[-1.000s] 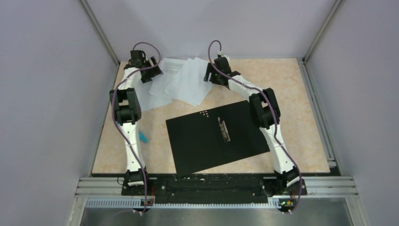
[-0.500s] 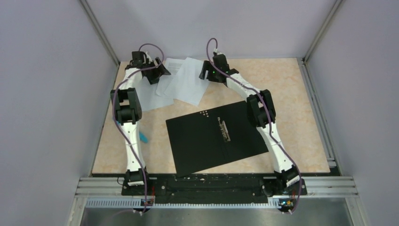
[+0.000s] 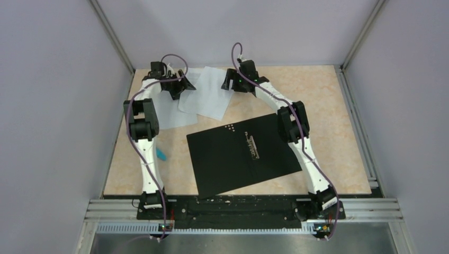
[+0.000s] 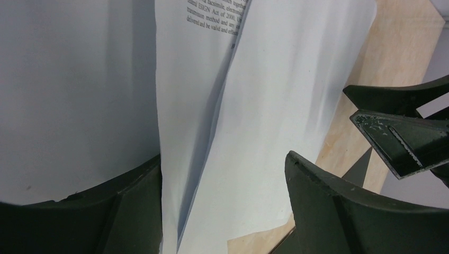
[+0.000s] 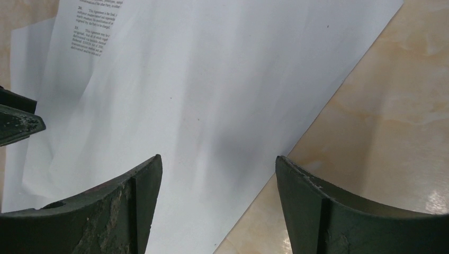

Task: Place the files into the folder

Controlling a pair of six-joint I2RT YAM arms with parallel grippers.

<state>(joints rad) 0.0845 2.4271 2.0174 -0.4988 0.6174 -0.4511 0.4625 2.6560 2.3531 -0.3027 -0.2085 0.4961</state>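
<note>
The files [image 3: 207,98] are a few white sheets overlapping at the back left of the table; one shows printed text [image 4: 212,18]. The folder [image 3: 243,153] lies open at the centre, black inside up, with its metal clip [image 3: 252,145]. My left gripper [image 3: 179,88] is open, low over the sheets' left side; the sheets [image 4: 265,106] lie between its fingers [image 4: 339,211]. My right gripper [image 3: 232,82] is open at the sheets' right edge, one finger over the paper [image 5: 212,106] and one over bare table. Neither holds anything.
A small blue object [image 3: 160,154] lies on the table left of the folder, beside the left arm. The beige tabletop [image 3: 328,106] is walled at the back and both sides. Each gripper's finger shows in the other's wrist view [image 4: 402,137].
Both grippers have moved towards each other at the back of the table. The fanned-out sheets have been pushed together into a tighter, more overlapping pile. The folder has not moved.
</note>
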